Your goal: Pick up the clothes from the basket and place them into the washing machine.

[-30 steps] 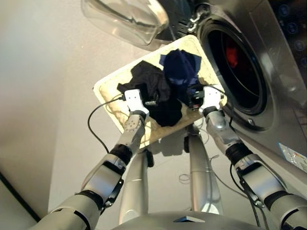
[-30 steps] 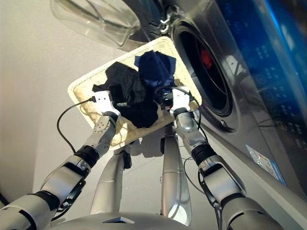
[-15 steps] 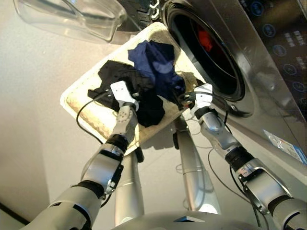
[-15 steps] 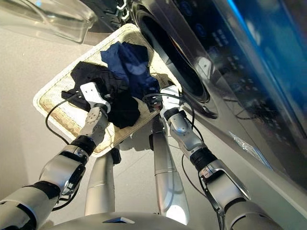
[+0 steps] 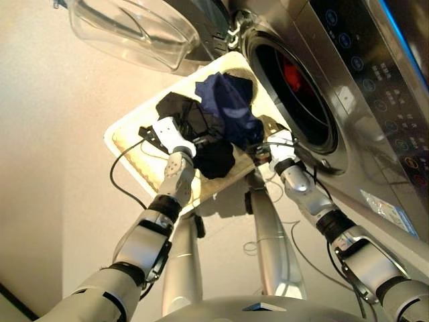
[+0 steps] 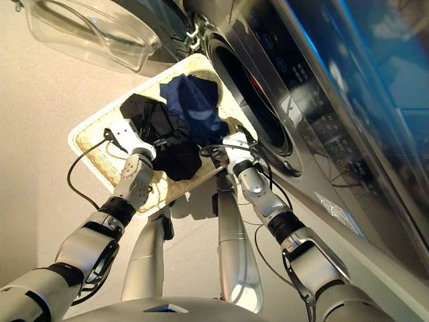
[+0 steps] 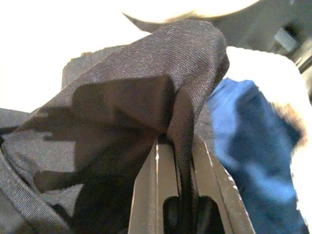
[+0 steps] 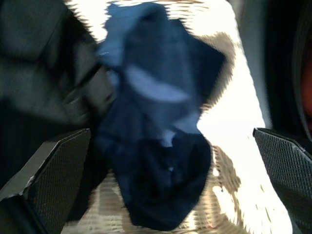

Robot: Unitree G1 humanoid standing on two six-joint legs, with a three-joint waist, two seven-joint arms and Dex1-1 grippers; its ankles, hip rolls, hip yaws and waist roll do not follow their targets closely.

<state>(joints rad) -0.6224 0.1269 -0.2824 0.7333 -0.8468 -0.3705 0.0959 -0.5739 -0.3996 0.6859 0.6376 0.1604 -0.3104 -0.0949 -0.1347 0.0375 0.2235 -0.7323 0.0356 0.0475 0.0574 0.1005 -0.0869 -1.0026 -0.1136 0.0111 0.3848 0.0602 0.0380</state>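
Since both garments left in the basket [image 5: 127, 144] are small, limp cloth, I judge they weigh next to nothing and will droop and slide rather than keep any shape, so a pinch on a raised fold or bunched ridge should serve better than a flat edge. That is how the left gripper [image 7: 178, 195] has it: its two fingers are closed tight on a fold of the black garment [image 5: 194, 127], which tents up over them. The right gripper [image 8: 170, 161] stands wide, its fingers well apart to either side of the navy garment [image 5: 228, 107], holding nothing. That navy piece lies heaped against the black one on the woven base, at the end of the basket nearest the washing machine [image 5: 375, 127]. Inside the drum hole [image 5: 295, 94] something coral-red [image 5: 290, 75] shows in the dark, apparently the third garment already in. The clear glass door [image 5: 127, 30] hangs open above the basket's far side.
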